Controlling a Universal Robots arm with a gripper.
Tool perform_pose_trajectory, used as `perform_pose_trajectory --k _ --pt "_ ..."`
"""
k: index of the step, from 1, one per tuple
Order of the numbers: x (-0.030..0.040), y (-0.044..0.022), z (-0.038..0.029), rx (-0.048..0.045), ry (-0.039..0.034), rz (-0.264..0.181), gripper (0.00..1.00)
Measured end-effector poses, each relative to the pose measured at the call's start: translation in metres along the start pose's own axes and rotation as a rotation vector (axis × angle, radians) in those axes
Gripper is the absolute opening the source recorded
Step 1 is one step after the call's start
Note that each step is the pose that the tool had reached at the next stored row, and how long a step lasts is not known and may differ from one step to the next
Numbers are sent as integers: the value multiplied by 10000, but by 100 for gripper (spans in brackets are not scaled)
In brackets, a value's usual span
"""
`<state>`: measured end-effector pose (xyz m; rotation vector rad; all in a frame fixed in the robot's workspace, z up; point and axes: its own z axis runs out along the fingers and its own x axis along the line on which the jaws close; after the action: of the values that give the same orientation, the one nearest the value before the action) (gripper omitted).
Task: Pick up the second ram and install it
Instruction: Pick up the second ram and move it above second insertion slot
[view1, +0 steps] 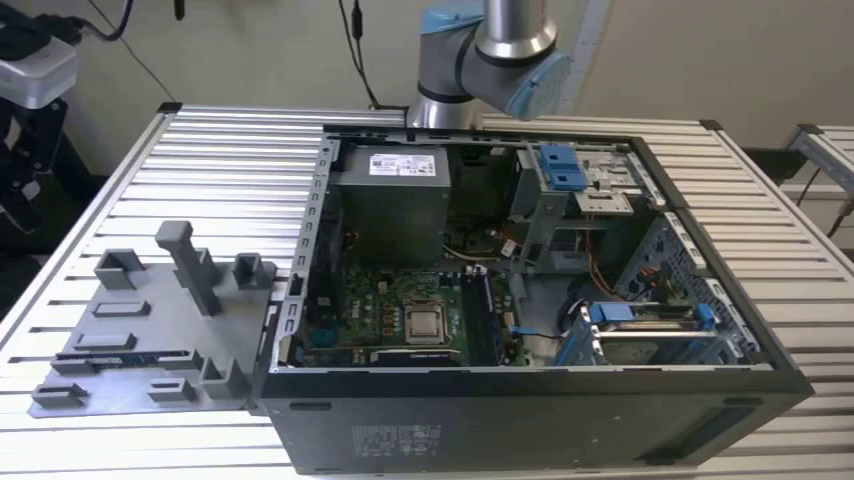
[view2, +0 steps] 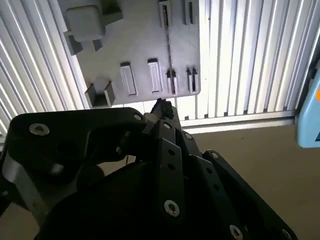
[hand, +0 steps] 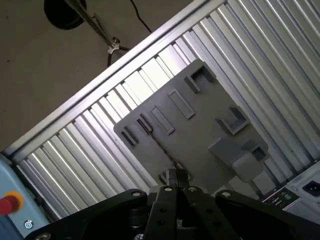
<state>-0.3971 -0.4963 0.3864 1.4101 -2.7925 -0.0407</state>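
Hanging well above the ram in the tray, tool seemingly pressed together, empty.

The exterior view looks down steeply from high above the bench, taking in the open computer case and the grey holder tray at the exterior view's left. Both wrist views look down from well above, past the black tool, onto that same tray and the ribbed bench around it, each turned differently.
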Motion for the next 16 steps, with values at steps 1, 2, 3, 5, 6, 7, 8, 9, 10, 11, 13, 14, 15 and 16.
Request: perform_pose_trajectory --k 1,2,3,5,6,7,8,9,10,11,13,14,15,16 --pt "0 0 1 0 6 -184 11" --pt "0 0 3 0 10 -364 11" --pt "0 0 5 0 15 -545 11" --pt "0 0 6 1 27 -904 11" --pt "0 0 8 2 32 -1094 11" --pt "0 0 10 3 36 -1280 11" --pt "0 0 11 4 41 -1459 11" --pt "0 0 13 4 45 -1639 11" --pt "0 0 14 5 50 -1820 11" --pt "0 -1 16 6 55 -1998 11" --pt "0 -1 18 11 62 -2363 11" --pt "0 -1 19 14 66 -2544 11" --pt "0 -1 20 16 70 -2729 11" --pt "0 -1 20 20 73 -2908 11"
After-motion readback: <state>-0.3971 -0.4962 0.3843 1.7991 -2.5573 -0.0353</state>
